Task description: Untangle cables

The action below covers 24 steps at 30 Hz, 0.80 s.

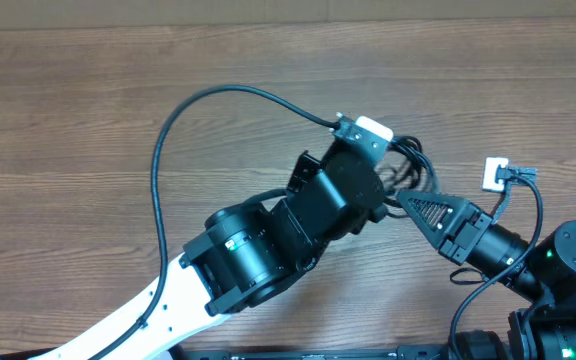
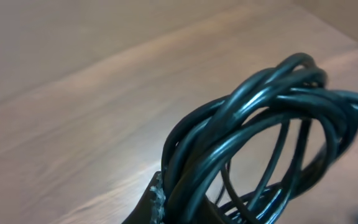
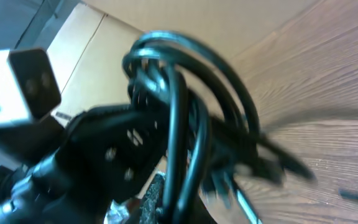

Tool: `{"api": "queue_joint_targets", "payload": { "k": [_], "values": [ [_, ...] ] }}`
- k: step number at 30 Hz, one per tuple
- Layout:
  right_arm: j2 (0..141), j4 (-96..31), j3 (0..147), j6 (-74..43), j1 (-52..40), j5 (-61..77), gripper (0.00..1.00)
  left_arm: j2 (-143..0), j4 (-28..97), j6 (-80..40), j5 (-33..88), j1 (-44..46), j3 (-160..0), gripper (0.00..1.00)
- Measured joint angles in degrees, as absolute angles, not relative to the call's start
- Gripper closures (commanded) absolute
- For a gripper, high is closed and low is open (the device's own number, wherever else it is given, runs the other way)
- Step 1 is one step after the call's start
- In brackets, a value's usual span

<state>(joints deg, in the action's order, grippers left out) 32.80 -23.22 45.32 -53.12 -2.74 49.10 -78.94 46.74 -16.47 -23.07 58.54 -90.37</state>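
The cables (image 1: 416, 160) are a bundle of looped thin black cords held above the wooden table at the right of centre. My left gripper (image 1: 390, 190) reaches in from the lower left, mostly hidden under its own wrist. In the left wrist view it (image 2: 185, 208) is shut on several strands of the cables (image 2: 260, 106), whose loops fan up and to the right. My right gripper (image 1: 408, 203) comes in from the right and meets the same bundle. In the right wrist view it (image 3: 179, 205) is shut on two upright strands of the cables (image 3: 185, 93), close beside the left gripper's black fingers (image 3: 104, 155).
A small white camera with a thin black wire sits on the right arm's wrist, just right of the bundle. The left arm's thick black wire (image 1: 158, 160) arcs over the table's middle. The right arm's base (image 1: 568, 260) fills the lower right corner.
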Motion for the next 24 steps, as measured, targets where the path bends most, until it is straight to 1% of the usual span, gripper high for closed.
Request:
{"api": "queue_joint_targets", "payload": {
  "k": [3,8,14,15,16,17,18,19,20,24],
  "values": [
    [32.8,-23.7,45.32,-51.79,-2.74,50.92,0.96,-78.96,46.94,-16.34,-29.63,58.54,-90.37,0.96],
    [32.77,-28.88,45.32,-49.56,-2.74,53.67,0.96,-79.18,46.87,-16.36,-38.39,58.37,-90.37,0.96],
    [32.73,-34.22,45.32,-46.46,-2.74,55.22,0.96,-79.31,46.76,-16.36,-42.48,57.6,-90.37,0.96],
    [32.73,-35.05,45.32,-46.19,-2.74,55.09,0.84,-79.31,46.74,-16.36,-42.74,57.6,-90.37,0.96],
    [32.73,-36.21,45.32,-46.3,-2.74,54.83,0.58,-79.31,46.72,-16.36,-42.87,57.6,-90.37,0.96],
    [32.73,-36.56,45.32,-45.87,-2.74,54.54,0.44,-79.31,46.72,-16.36,-42.92,57.6,-90.37,0.96],
    [32.73,-36.95,45.32,-45.82,-2.74,54.06,0.26,-79.31,46.72,-16.34,-42.85,57.6,-90.37,0.96],
    [32.73,-36.88,45.32,-45.84,-2.72,53.45,0.05,-79.31,46.7,-16.36,-42.63,57.6,-90.37,0.96],
    [32.73,-36.82,45.32,-46.0,-2.74,53.12,0.0,-79.31,46.7,-16.36,-42.41,57.6,-90.37,0.96],
    [32.73,-36.69,45.32,-49.23,-2.72,49.54,0.0,-79.31,46.7,-16.36,-40.07,57.6,-90.37,0.96]
  ]
}}
